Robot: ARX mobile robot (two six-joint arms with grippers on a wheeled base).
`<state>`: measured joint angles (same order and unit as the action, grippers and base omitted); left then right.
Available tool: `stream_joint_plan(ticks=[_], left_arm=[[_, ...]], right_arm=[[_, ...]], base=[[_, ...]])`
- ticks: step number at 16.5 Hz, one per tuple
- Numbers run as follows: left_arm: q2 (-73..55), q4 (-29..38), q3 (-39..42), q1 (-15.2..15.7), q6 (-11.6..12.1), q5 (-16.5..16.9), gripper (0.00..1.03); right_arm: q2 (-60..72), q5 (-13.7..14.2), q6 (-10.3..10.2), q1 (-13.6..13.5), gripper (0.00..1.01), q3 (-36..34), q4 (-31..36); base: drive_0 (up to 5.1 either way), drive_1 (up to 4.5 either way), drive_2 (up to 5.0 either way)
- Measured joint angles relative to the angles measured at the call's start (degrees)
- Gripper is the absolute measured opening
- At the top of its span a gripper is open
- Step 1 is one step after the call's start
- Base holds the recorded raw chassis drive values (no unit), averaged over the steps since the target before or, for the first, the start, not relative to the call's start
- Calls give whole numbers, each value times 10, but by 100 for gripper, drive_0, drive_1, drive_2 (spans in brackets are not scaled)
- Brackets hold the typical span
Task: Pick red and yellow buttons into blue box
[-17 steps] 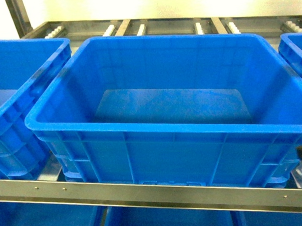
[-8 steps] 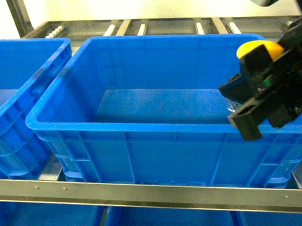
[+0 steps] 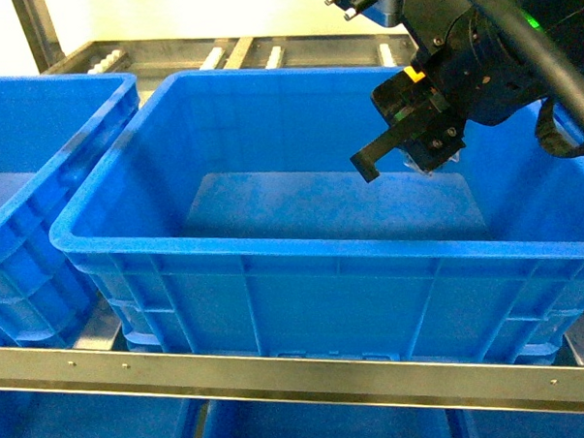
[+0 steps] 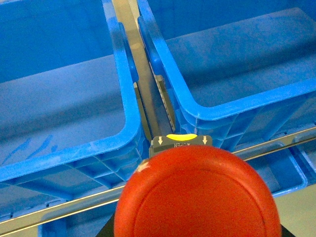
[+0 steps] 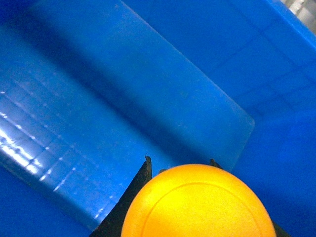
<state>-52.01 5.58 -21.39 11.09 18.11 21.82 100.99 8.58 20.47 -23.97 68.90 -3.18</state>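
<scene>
We have our right arm reaching in from the upper right of the head view, wrist bent downward, its black right gripper (image 3: pixel 410 151) pointing down and to the left, fingers clamped together on a load. Our left gripper (image 4: pixel 197 232) is out of the head view, its fingers hidden behind what it grips.

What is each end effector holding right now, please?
Left end effector: shut on the red button.
Right end effector: shut on the yellow button, over the blue box.
</scene>
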Motion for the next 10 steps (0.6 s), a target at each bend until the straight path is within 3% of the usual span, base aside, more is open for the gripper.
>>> stream_joint_plan(ticks=[2,3,4,10], left_arm=[[0,0,0,0,0,0,24],[0,0,0,0,0,0,24],[0,0,0,0,0,0,24],[0,0,0,0,0,0,24]], right_arm=[[28,26,6,9,27,25,-19],[45,30,-1,17,27,34,-40],[52,32,-10,23,27,37,-41],[53,36,-19,30,27,34,-32]], base=[[0,0,0],[0,0,0],[0,0,0],[0,0,0]])
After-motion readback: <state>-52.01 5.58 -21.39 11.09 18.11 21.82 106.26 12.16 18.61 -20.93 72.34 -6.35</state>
